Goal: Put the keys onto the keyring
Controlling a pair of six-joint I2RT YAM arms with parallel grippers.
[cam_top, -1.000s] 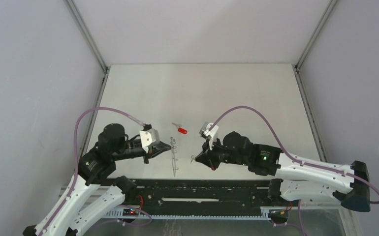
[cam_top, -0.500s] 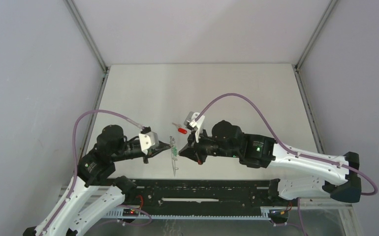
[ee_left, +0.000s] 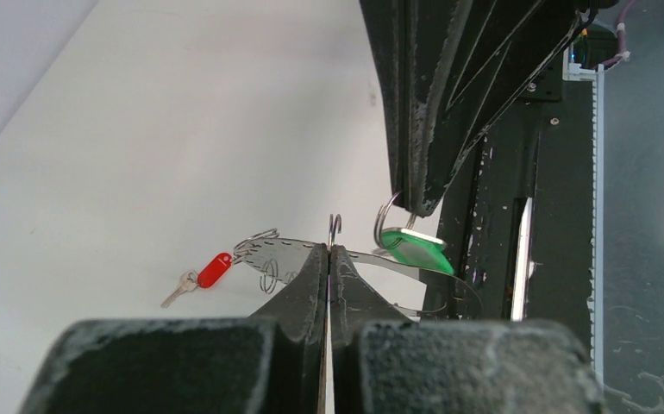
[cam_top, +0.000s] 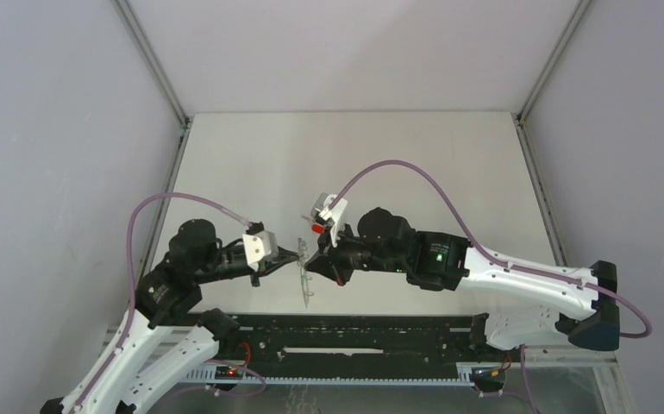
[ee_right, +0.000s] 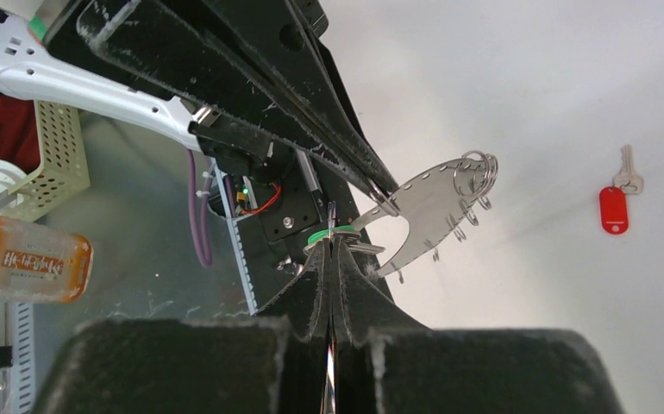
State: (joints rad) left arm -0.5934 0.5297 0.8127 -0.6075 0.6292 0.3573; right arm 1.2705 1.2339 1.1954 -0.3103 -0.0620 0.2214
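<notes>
My left gripper is shut on the top edge of the keyring, a thin grey crescent strip with small wire rings, held upright above the table. My right gripper is shut on the green key, pinching it by its small ring. It holds the key right beside the keyring's near end; I cannot tell whether they touch. In the top view both grippers meet at the keyring. The red key lies loose on the table just beyond, also seen as the red key.
A black rail runs along the table's near edge below the grippers. Off the table, the right wrist view shows an orange bottle and a pale mesh basket. Grey walls enclose the table on three sides.
My right arm has swung left with the green key, from right of the keyring up to it. The left arm and keyring have barely moved.
</notes>
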